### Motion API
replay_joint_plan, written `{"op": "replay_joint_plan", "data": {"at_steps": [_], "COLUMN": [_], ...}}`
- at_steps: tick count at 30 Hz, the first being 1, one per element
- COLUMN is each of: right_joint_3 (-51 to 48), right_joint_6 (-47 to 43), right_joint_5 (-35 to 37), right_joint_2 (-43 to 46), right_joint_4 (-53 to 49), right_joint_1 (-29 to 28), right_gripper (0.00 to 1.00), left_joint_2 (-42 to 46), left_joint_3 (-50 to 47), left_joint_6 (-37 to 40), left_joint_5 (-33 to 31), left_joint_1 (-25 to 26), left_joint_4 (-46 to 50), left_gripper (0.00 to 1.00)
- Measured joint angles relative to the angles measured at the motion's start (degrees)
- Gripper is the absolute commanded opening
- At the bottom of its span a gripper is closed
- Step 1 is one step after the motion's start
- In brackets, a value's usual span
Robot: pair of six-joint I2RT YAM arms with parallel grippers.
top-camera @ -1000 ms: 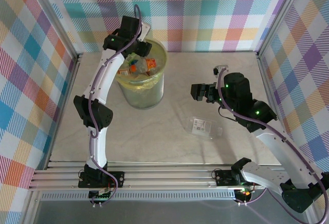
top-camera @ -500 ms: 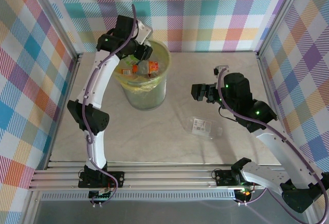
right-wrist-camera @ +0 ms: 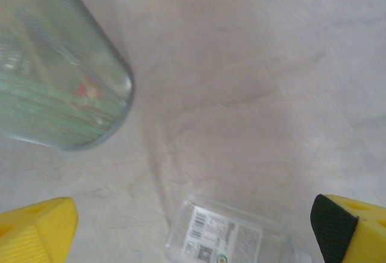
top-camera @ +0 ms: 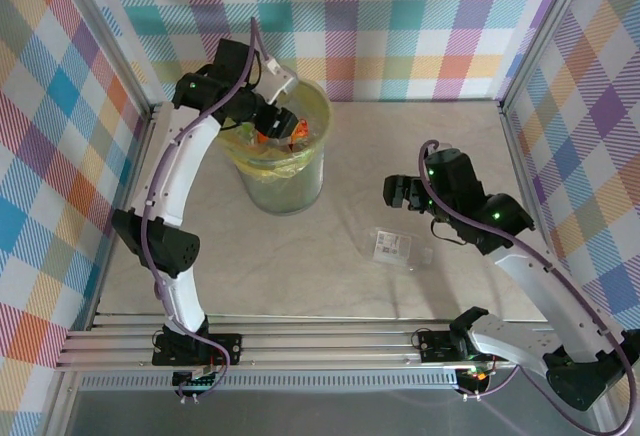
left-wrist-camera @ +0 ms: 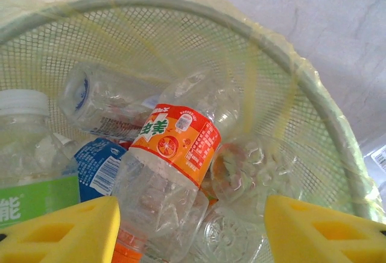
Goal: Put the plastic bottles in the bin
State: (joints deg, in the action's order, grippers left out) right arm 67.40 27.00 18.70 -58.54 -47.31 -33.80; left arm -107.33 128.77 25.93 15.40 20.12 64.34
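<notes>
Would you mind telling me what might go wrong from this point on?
The bottle on the table lies crushed flat, so the open right tool may skid over it or shove it away. The open left tool hangs just over the bin; it could snag the yellow liner or nudge the orange-labelled bottle out. With the left arm across the bin mouth, a right-arm delivery might collide.

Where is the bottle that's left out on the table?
In the top view, the flattened clear bottle lies on the table, right of the bin and just near-side of the open right gripper.
</notes>
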Motion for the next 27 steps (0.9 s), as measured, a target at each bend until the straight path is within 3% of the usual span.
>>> {"op": "replay_joint_plan", "data": {"at_steps": [7,14,18,21,27], "right_joint_3": [-7.7,-21.1,-29.7,-34.8,-37.0], "right_joint_6": [11.5,25.5,32.8,36.8,39.0], "right_joint_5": [-0.2,-7.1,-12.6,-15.9,-17.9], "right_joint_2": [1.6,9.6,12.6,12.4,6.9], "right_joint_4": [-5.0,-4.3,1.0,6.2,15.1], "right_joint_1": [0.3,0.4,0.4,0.4,1.5], "right_gripper": [1.00,1.00,1.00,1.00,1.00], "left_joint_2": [6.5,22.2,32.4,38.7,42.7], "left_joint_3": [-3.4,-22.1,-34.9,-42.1,-44.9], "left_joint_6": [-6.3,-13.4,-17.8,-20.5,-23.2], "left_joint_5": [-4.3,-10.2,-13.0,-15.0,-18.1], "left_joint_1": [1.9,6.6,7.1,7.1,7.1], "left_joint_4": [-4.4,-14.3,-21.8,-26.8,-32.6], "left_gripper": [0.73,0.92,1.00,1.00,1.00]}}
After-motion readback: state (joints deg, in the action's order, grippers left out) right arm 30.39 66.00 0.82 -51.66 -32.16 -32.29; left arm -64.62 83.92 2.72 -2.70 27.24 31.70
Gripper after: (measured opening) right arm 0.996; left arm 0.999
